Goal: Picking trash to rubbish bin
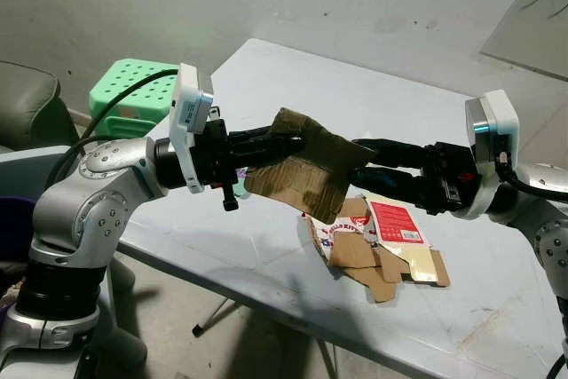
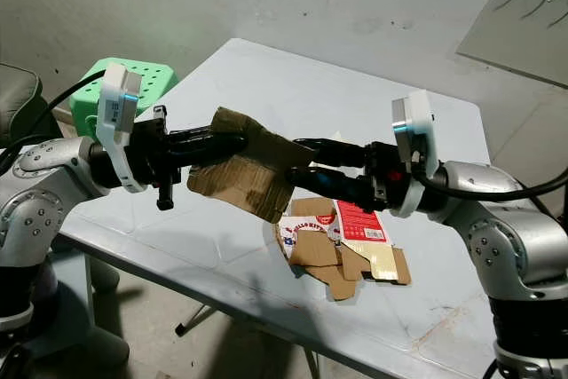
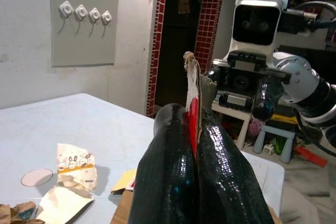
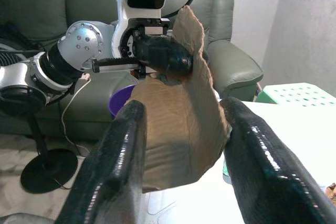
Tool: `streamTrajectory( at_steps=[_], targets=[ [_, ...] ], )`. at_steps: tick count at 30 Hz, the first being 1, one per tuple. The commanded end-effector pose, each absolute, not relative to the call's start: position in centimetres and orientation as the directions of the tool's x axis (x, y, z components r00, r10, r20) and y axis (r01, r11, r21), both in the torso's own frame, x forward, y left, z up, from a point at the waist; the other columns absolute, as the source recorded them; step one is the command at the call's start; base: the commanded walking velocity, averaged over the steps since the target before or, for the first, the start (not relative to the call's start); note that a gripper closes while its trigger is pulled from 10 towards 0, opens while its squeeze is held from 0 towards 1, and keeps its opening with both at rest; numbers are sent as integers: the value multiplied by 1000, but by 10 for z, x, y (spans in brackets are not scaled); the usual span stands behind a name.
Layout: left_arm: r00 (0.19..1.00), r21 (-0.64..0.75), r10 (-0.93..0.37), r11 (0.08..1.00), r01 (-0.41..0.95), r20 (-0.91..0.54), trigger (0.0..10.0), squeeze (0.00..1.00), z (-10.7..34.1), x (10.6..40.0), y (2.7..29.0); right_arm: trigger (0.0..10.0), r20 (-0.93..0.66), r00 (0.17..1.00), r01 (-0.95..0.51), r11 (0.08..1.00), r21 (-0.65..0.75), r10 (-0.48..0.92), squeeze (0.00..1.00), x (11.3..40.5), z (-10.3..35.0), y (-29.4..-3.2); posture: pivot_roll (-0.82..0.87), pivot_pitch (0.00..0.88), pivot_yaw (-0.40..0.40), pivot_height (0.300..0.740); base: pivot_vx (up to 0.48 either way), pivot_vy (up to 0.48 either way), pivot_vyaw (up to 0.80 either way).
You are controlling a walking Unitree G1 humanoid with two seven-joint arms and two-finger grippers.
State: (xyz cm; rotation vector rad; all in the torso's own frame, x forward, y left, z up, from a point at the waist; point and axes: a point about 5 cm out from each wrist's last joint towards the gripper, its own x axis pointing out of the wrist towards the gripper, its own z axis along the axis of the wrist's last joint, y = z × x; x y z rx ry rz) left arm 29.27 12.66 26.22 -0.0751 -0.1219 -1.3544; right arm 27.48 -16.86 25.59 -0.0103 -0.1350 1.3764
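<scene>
A torn piece of brown corrugated cardboard (image 1: pixel 302 166), ragged at its edges and bent along its flutes, hangs in the air above the pale grey table (image 1: pixel 266 246), held by the left gripper. The left gripper (image 1: pixel 288 137) has its two glossy black fingers pressed together on the sheet's upper edge; the left wrist view shows them pinching it edge-on, with a strip of red showing in the gap between the fingers. The right gripper (image 2: pixel 306 161) reaches in from the other side with its fingers spread; the right wrist view shows them parted, one to each side of the sheet's plain brown face, and whether they touch it cannot be told. Below, on the table, lies a flattened carton (image 1: pixel 390 246) of thin card, brown inside, with a red printed panel and white margins; its white part reads "HELLO KITTY", but the print on the red panel is too small to read. The left wrist view shows further scraps on the table: a crumpled wrapper (image 3: pixel 74 163) printed with cartoon rabbits, and crumpled brown paper (image 3: pixel 16 214) at the frame's corner. It also takes in a grey wall board (image 3: pixel 84 22) with four white hooks. A green perforated plastic stool (image 1: pixel 133 90) stands beyond the table, and the right wrist view shows a grey-green sofa (image 4: pixel 231 61) behind the left arm.
</scene>
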Motion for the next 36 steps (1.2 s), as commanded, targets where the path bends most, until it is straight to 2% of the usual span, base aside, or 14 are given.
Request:
streamTrajectory(
  at_steps=[1,5,11,16,17,19,20,21,22,23,24,25,30,36],
  targets=[
    [218,35,-966,225,974,139,0,0,268,291,128,10000,98,240,-963,249,-99,966,1000,279,258,-176,47,74,-106,740,0,0,0],
    [232,25,-963,238,971,138,0,0,266,290,130,10000,108,278,-951,289,-107,955,1000,281,257,-177,47,75,-106,740,0,0,0],
    [308,-9,-938,311,951,158,0,0,257,289,137,10000,192,507,-847,527,-68,840,1000,299,254,-190,49,76,-102,740,0,0,0],
    [377,-32,-908,378,925,184,0,0,253,291,141,10000,240,609,-773,633,-32,756,1000,307,251,-196,48,76,-100,740,0,0,0],
    [406,-39,-893,406,913,197,6118,0,252,292,143,10000,253,647,-739,674,-26,719,1000,309,250,-198,47,76,-97,740,0,0,0],
    [425,-45,-882,425,904,205,6118,0,251,293,144,10000,261,671,-715,698,-20,694,1000,310,250,-200,47,75,-97,740,0,0,0],
    [477,-44,-850,481,876,224,10000,0,250,296,148,10000,284,715,-668,744,8,639,1000,312,249,-203,49,74,-96,740,0,0,0],
    [515,-41,-822,522,852,243,10000,0,251,298,149,10000,292,733,-649,760,27,615,1000,313,249,-204,49,73,-96,740,0,0,0],
    [566,-40,-783,577,816,259,10000,0,251,302,152,10000,299,747,-630,775,37,593,882,313,248,-205,49,72,-93,740,0,0,0],
    [597,-41,-755,611,791,269,10000,0,251,304,154,10000,303,755,-620,784,42,581,882,313,248,-205,48,72,-93,740,0,0,0],
    [627,-39,-731,643,765,270,10000,0,250,307,155,10000,307,760,-611,791,38,572,376,313,248,-205,48,72,-93,740,0,0,0],
    [655,-33,-707,672,740,268,10000,0,249,308,157,10000,307,769,-598,801,37,560,0,314,247,-205,49,72,-93,740,0,0,0],
    [820,-23,-527,838,545,223,10000,0,239,321,165,10000,335,841,-467,882,55,424,0,318,246,-207,55,69,-96,740,0,0,0],
    [906,-46,-368,922,385,207,10000,0,228,329,173,10000,322,881,-381,923,48,347,0,319,239,-199,56,64,-96,740,0,0,0]
  ],
)
